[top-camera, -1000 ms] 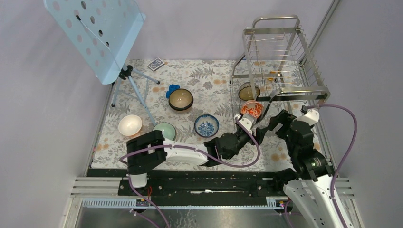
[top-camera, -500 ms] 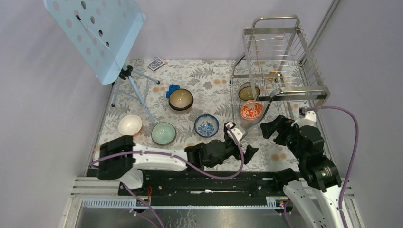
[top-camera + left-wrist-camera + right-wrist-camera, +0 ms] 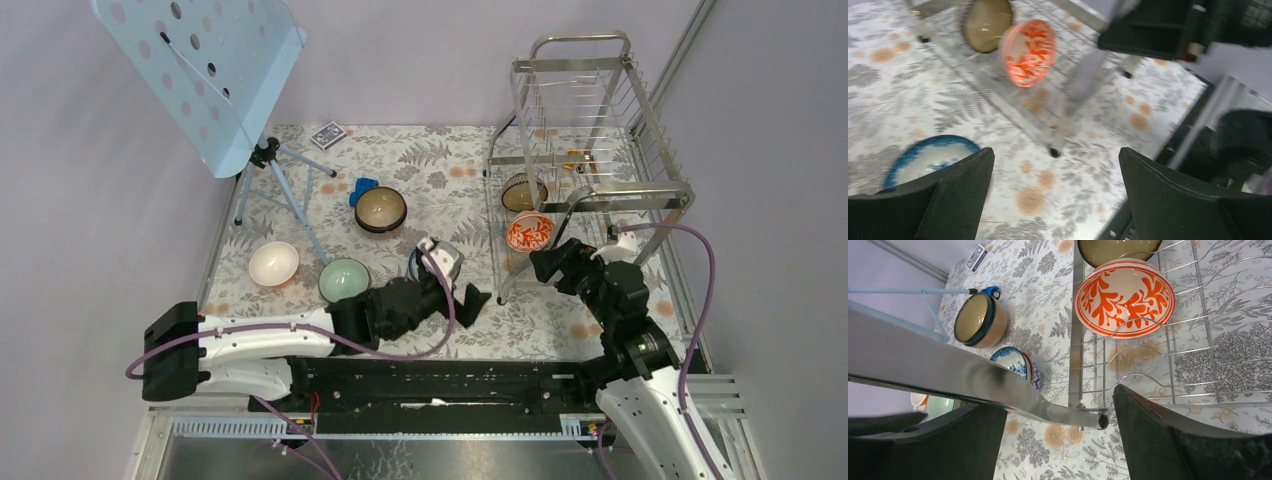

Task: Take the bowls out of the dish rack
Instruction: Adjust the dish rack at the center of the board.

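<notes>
Orange bowl: on edge, rack lower tier, straight ahead of R gripper, near, apart. R fingers wide, empty. L gripper: wide, empty, well off; blue bowl beside. R arm nearer.

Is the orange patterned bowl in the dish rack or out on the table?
In. The orange bowl stands on edge among the dish rack's lower wires.

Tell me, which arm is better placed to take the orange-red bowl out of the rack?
Probably right. The right gripper, open, sits just before the orange-red patterned bowl in the dish rack, facing it. The left gripper, also open, is farther left beside the blue-and-white bowl.
</notes>
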Tool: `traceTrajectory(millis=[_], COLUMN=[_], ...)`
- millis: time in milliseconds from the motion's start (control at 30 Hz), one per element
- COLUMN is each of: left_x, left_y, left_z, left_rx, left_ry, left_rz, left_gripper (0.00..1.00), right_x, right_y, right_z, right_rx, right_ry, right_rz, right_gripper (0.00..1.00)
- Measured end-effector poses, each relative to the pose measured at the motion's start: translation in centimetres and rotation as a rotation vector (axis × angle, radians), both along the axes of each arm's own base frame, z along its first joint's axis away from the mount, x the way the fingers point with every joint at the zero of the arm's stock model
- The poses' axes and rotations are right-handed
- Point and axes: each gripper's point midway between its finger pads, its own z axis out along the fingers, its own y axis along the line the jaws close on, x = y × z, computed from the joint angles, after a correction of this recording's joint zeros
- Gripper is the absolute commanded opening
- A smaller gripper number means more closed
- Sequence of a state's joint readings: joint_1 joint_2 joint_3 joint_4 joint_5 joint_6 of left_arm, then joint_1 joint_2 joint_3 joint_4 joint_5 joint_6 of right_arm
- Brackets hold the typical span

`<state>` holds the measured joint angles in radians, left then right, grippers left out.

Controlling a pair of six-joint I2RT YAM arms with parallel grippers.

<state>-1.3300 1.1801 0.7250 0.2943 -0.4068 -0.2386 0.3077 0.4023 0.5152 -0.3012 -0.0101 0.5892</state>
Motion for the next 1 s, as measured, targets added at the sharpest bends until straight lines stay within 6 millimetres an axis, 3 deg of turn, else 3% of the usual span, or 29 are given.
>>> traceTrajectory(millis=[67, 200, 300, 500, 600, 833, 1000], left_x=[2.7, 8.4, 11.6, 18.0, 22.4, 33.2, 38.9], left_y=[1.2, 3.7, 4.0, 0.9, -1.1, -2.4, -2.8], left_z=[-0.1, 0.1, 0.2, 0.6, 0.4, -2.8, -3.3], left_rx=[-0.002, -0.04, -0.066, -0.129, -0.173, -0.218, -0.225], left_ry=[0.013, 0.035, 0.041, 0.023, -0.003, -0.024, -0.12], left_rz=[0.057, 0.178, 0.215, 0.185, 0.159, 0.163, 0.169], left_gripper=[0.99, 0.99, 0.99, 0.99, 0.99, 0.99, 0.99], right_x=[0.7, 1.4, 1.8, 2.0, 1.9, 1.7, 1.7], right_y=[-0.2, -0.9, -2.0, -4.2, -5.2, -6.4, -6.4], right_z=[-0.8, -0.5, -0.5, -0.3, -0.3, -0.2, -0.2], right_rx=[-0.001, -0.007, -0.014, -0.025, -0.028, -0.018, -0.001], right_ry=[0.003, -0.018, -0.024, -0.035, -0.039, -0.029, -0.027], right_rz=[-0.027, -0.082, -0.153, -0.277, -0.335, -0.408, -0.413], right_gripper=[0.75, 0.69, 0.65, 0.58, 0.55, 0.49, 0.5])
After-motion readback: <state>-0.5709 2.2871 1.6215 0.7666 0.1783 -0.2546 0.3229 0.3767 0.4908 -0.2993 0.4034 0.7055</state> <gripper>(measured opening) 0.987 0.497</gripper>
